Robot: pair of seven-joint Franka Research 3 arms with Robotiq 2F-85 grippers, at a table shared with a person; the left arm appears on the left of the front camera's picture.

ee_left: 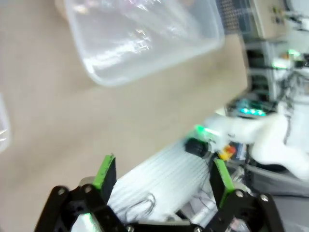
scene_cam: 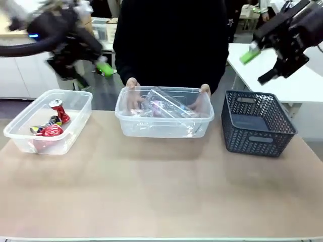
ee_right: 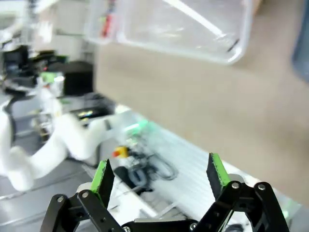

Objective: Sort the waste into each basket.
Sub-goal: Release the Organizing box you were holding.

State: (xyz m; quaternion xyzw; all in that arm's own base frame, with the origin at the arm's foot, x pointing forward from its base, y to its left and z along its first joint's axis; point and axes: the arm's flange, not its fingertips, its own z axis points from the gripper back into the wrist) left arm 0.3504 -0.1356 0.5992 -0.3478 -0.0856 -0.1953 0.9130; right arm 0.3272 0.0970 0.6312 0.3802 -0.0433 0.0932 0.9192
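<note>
While the cans (scene_cam: 54,122) lie in the left tub (scene_cam: 30,136), red and crushed, with one standing tilted, the clear plastic wrappers sit in the middle tub (scene_cam: 162,132), which a person's hands (scene_cam: 132,83) grip at its far rim. Both grippers hang high and well apart from the waste: the left gripper (scene_cam: 93,73) is raised above the far left of the table, blurred, and the right gripper (scene_cam: 262,64) is raised at the far right, above the dark lattice basket (scene_cam: 256,122). Each stands with fingers spread and nothing between them, which the wrist views make plain, left (ee_left: 161,176) and right (ee_right: 161,176). The left wrist view also looks down on the middle tub (ee_left: 145,58) and the table's near edge; the right wrist view catches the cans' tub (ee_right: 104,21) beside it. Bare tabletop (scene_cam: 161,196) runs wide across the whole near half, in front of all three containers.
</note>
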